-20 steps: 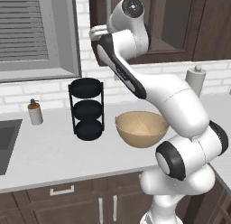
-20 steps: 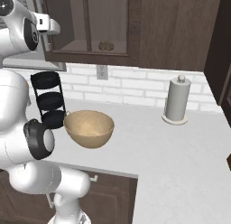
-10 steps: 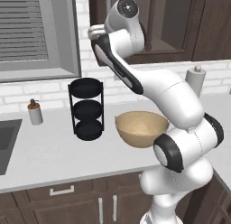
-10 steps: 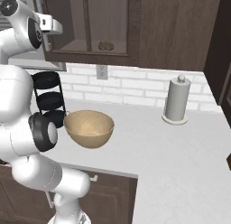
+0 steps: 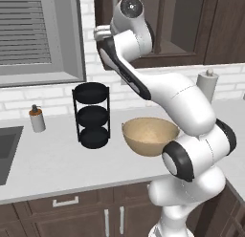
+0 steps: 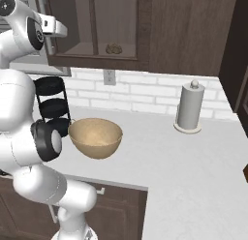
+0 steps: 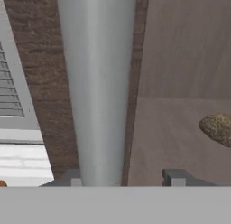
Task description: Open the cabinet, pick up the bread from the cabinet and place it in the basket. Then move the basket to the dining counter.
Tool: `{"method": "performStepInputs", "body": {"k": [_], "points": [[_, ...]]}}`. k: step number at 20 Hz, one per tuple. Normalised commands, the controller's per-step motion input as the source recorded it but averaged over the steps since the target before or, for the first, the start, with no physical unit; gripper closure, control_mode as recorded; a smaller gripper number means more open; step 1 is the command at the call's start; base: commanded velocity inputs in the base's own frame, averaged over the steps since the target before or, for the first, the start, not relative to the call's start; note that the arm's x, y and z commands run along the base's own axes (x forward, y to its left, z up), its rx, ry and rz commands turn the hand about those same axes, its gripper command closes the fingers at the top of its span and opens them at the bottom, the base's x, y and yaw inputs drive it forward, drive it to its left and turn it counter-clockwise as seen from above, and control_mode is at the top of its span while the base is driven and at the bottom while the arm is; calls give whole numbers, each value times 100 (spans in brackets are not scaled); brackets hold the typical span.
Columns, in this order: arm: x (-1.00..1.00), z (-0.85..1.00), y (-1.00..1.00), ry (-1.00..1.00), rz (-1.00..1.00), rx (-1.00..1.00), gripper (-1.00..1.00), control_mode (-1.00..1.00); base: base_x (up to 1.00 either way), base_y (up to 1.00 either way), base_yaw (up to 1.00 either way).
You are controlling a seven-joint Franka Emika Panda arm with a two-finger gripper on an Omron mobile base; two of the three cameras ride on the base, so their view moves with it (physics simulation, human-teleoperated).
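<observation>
The claw (image 7: 122, 177) straddles the smooth cylindrical metal handle (image 7: 97, 87) of the dark wooden glass-panelled cabinet (image 6: 121, 26), grip uncertain; the small lumpy brown bread (image 7: 217, 127) lies on its shelf; the round tan basket (image 6: 95, 137) sits on the pale surface (image 6: 184, 166).

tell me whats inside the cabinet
Through the glass of the cabinet, the bread lies on its shelf. The arm covers the cabinet's left part.

No readable text anywhere (labels or signs).
</observation>
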Motion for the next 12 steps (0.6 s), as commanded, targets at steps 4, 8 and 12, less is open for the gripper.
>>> {"method": "performStepInputs", "body": {"k": [4, 8, 12], "points": [[-23, -21, -97, -7, 0, 6, 100, -100, 0, 0, 0], [-75, -5, -100, -15, 0, 10, 100, -100, 0, 0, 0], [-96, 0, -100, -16, 0, 12, 100, -100, 0, 0, 0]]}}
